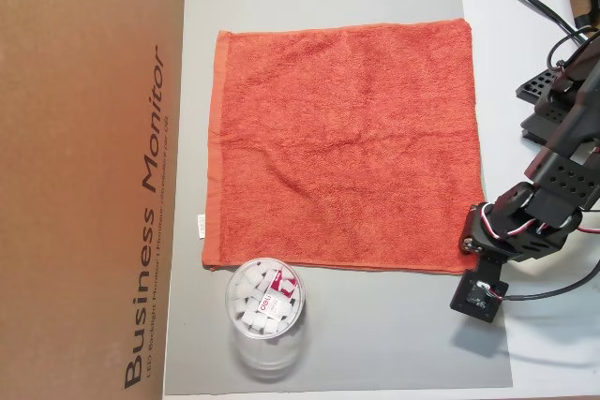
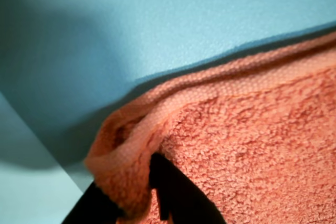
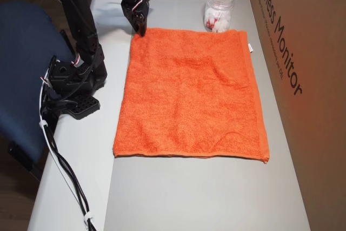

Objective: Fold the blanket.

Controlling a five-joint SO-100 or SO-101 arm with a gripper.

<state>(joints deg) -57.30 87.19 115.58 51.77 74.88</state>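
Wrist view shows the hand (image 2: pixel 137 192) pinching a lifted corner of the blanket (image 2: pixel 247 150). Both overhead views have the blanket spread flat across the grey worktop (image 1: pixel 375 325), a clear cup (image 1: pixel 265 311) touching its edge.

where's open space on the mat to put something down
The widest bare strip of the grey mat lies past the blanket edge farthest from the clear cup. It is crowded at the cup end, where the gripper meets a blanket corner.

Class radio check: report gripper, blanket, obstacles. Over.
Gripper shut on blanket corner, hem pinched. Blanket otherwise flat, unfolded. Clear cup at its edge, adjacent corner. Over.
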